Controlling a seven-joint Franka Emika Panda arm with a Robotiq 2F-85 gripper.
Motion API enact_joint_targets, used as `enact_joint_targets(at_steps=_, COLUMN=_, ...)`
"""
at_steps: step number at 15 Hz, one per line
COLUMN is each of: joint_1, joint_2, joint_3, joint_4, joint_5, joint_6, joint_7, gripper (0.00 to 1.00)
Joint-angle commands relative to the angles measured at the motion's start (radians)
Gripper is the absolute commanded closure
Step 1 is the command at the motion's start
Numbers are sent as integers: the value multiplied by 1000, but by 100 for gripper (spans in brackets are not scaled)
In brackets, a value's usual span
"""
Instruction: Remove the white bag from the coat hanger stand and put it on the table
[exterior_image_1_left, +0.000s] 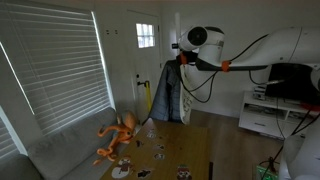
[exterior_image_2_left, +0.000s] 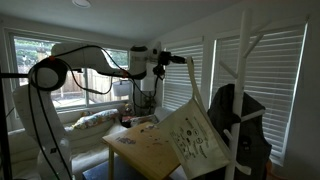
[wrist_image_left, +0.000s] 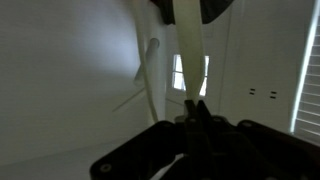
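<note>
My gripper (wrist_image_left: 197, 105) is shut on a white handle strap (wrist_image_left: 190, 50) that runs up from the fingertips in the wrist view. In an exterior view the gripper (exterior_image_2_left: 163, 62) is held high, and the white bag (exterior_image_2_left: 190, 135) with its dark print hangs tilted below it over the wooden table (exterior_image_2_left: 140, 155). The bag hangs just beside the coat hanger stand (exterior_image_2_left: 240, 80), whose prongs branch at the top. A stand prong also shows in the wrist view (wrist_image_left: 150, 65). In an exterior view the gripper (exterior_image_1_left: 181, 57) is above a dark jacket (exterior_image_1_left: 165, 95); the bag hangs beside the jacket there.
A dark grey jacket (exterior_image_2_left: 250, 125) hangs on the stand. A grey sofa (exterior_image_1_left: 70, 150) with an orange toy octopus (exterior_image_1_left: 120, 135) runs under the window blinds. Small items lie on the table (exterior_image_1_left: 165, 158). A white cabinet (exterior_image_1_left: 270, 115) stands behind the arm.
</note>
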Motion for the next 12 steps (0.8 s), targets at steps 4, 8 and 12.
enact_joint_targets(at_steps=4, joint_1=49, joint_2=20, joint_3=5, joint_4=-24, joint_5=237, joint_6=205, joint_7=-153, gripper=99)
enact_joint_targets(at_steps=8, joint_1=69, joint_2=40, joint_3=22, joint_4=-48, joint_5=438, joint_6=291, joint_7=-303, gripper=99)
enact_joint_targets(at_steps=12, joint_1=136, joint_2=53, joint_3=16, joint_4=-58, joint_5=714, joint_6=323, joint_7=-498, gripper=99)
